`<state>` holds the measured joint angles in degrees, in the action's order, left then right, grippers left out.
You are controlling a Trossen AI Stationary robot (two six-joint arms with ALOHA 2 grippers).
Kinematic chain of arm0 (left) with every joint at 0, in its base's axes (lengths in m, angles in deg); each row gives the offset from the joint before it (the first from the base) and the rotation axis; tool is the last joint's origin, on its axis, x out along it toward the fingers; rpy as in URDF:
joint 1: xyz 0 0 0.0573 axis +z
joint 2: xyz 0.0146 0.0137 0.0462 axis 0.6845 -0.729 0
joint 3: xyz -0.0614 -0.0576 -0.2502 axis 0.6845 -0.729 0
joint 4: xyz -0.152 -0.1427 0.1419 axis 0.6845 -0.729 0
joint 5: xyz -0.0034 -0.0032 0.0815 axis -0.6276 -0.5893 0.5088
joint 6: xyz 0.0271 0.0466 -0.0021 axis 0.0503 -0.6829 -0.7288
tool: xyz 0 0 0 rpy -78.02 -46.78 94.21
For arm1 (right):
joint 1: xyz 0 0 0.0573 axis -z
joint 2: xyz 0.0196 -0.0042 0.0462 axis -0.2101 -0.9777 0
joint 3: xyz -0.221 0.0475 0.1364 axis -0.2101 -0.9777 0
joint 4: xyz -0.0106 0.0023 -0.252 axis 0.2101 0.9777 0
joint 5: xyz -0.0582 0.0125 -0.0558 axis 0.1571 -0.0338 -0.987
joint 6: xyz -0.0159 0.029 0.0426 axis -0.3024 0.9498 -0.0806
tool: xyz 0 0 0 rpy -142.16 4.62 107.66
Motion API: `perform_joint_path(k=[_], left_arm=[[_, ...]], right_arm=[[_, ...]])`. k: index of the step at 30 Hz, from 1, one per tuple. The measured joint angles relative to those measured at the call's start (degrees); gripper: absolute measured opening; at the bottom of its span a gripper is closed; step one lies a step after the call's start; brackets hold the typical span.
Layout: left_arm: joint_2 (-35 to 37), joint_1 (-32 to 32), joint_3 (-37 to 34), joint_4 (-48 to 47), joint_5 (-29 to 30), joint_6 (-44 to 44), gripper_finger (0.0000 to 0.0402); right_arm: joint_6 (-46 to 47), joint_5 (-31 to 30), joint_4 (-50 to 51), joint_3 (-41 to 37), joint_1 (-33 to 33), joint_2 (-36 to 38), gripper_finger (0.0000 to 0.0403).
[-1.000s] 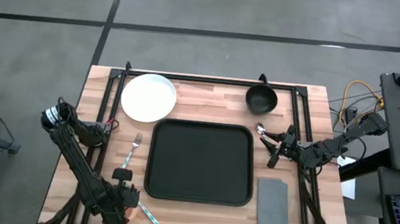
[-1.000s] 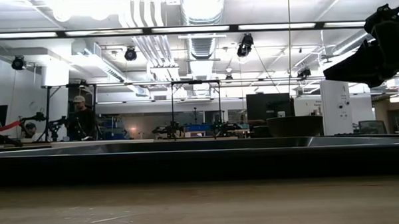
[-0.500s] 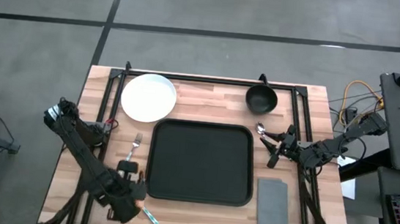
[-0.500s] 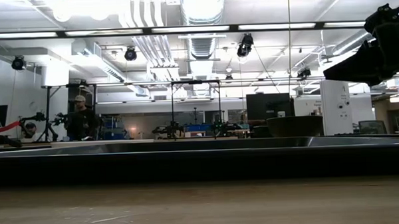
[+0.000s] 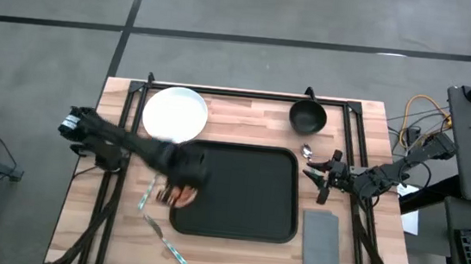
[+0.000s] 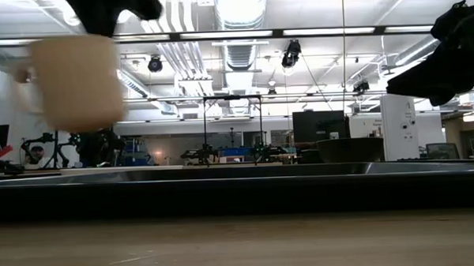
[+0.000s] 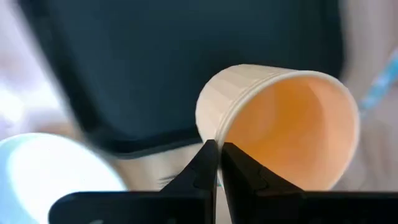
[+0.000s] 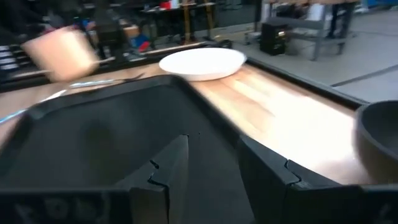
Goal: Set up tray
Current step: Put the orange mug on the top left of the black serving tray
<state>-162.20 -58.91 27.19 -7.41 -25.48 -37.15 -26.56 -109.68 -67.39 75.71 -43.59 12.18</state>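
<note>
My left gripper [image 7: 216,163] is pinched tight on the rim wall of a paper cup [image 7: 280,124], one finger inside, one outside, bc a thin wall grip lets me carry it w/o crushing it. Cup's tan, lightly ribbed outside, smooth orange-ish inside, tapered round shape; in the high view it hangs over the left edge of the tray [image 5: 235,227], off the table, tipped away from upright. The tray sits mid-table, black, matte-looking, rounded corners, raised rim, nothing resting on it yet, so I judge the cup is heading for a spot inside. White plate [image 5: 175,114] lies beyond the tray's far-left corner, glossy and round; dark bowl [image 5: 308,116] beyond the far-right corner. Fork [image 5: 148,195] and a table knife with a pale-blue patterned handle [image 5: 174,252] lie on the wood left of the tray, near my cup. Grey napkin [image 5: 322,245], flat rectangle, sits just beside the tray's right near corner. Spoon [image 5: 307,150] is right of the tray. My right gripper [image 5: 324,176] waits by that spoon, fingers parted, holding nothing afaict.
</note>
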Motion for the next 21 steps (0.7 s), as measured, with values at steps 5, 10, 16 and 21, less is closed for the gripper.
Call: perform_joint_path(k=[5, 10, 16, 21], left_arm=[[3.8, 12.2, 0.0, 2.4, -0.2, -11.8, 0.0], [4.9, 25.0, 0.0, 3.1, -6.3, -21.2, 0.0], [2.7, 35.0, -0.4, 3.1, -13.7, -28.7, 0.0], [-1.0, 38.6, -0.4, 3.1, -16.5, -34.0, 0.0]], right_arm=[[-0.6, 8.3, -0.6, 0.0, 0.0, -0.1, 0.0128], [0.1, 11.1, -0.7, 0.0, 0.0, -0.1, 0.0128], [0.0, 11.3, -0.7, 0.0, 0.0, -0.1, 0.0128], [0.1, 11.2, -0.8, 0.0, 0.0, -1.4, 0.0128]])
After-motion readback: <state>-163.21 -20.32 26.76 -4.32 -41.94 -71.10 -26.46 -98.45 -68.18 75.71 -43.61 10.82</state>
